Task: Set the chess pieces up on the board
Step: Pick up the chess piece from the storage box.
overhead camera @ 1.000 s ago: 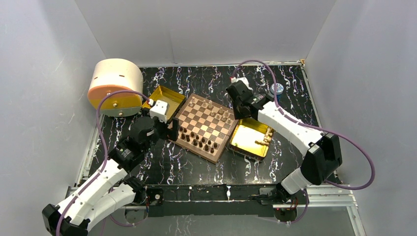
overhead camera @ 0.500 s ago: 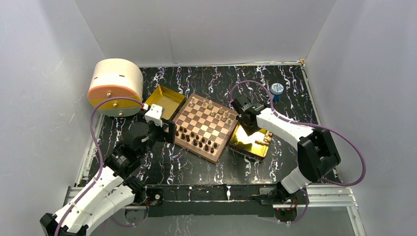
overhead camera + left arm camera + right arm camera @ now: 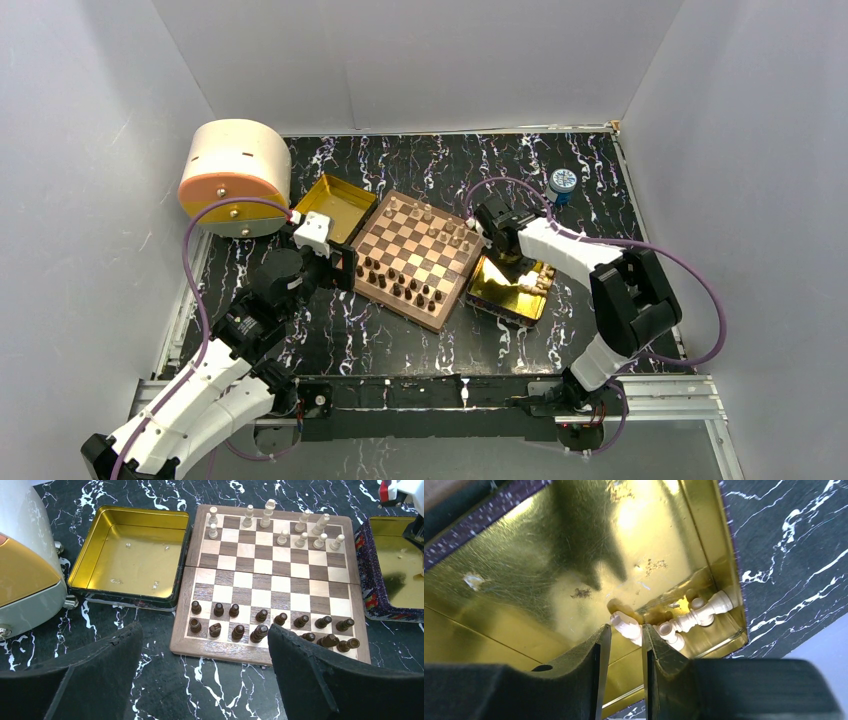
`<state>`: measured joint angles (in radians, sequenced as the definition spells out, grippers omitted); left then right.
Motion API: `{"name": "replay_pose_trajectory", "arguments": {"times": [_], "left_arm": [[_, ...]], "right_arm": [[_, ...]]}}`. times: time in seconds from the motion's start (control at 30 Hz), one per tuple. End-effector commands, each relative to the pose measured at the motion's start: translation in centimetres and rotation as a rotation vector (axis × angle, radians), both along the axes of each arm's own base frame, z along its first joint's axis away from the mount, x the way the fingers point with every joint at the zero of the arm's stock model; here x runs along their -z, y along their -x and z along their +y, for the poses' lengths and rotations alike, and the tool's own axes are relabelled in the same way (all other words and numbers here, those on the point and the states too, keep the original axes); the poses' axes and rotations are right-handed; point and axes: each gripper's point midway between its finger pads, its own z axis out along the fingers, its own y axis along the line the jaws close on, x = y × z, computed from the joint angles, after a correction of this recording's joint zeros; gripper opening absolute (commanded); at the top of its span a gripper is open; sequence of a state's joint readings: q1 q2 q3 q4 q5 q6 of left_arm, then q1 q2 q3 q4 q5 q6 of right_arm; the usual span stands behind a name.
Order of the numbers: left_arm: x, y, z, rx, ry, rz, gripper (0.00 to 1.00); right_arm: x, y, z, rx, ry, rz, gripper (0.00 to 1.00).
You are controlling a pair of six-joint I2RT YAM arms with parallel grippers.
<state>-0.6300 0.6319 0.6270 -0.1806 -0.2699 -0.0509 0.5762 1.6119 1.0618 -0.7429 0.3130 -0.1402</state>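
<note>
Right tool (image 3: 626, 630) is down in the gold tray (image 3: 524, 555) just right of the board (image 3: 272, 582). Its fingers are nearly together with a light piece (image 3: 623, 622) right at the tips, can't tell if it's pinched. Left tool (image 3: 202, 635) is spread wide at the board's edge by the dark pieces (image 3: 260, 630).

Lab test booth: plain white walls (image 3: 420, 60) enclose a marbled tabletop (image 3: 400, 160).

Dark pieces (image 3: 260, 632) and light pieces (image 3: 301, 539) stand on board (image 3: 272, 582); at least four lie apart.
</note>
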Motion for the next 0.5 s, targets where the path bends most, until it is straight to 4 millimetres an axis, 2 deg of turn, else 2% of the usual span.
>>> {"name": "replay_pose_trajectory", "arguments": {"times": [0.0, 0.47], "left_arm": [[-0.36, -0.26, 0.32, -0.017, -0.001, -0.022, 0.92], [-0.21, -0.31, 0.17, -0.010, -0.006, -0.015, 0.91]], "right_arm": [[0.51, -0.01, -0.60, -0.036, 0.036, 0.005, 0.37], [1.50, 0.06, -0.83, -0.049, 0.058, 0.026, 0.38]]}}
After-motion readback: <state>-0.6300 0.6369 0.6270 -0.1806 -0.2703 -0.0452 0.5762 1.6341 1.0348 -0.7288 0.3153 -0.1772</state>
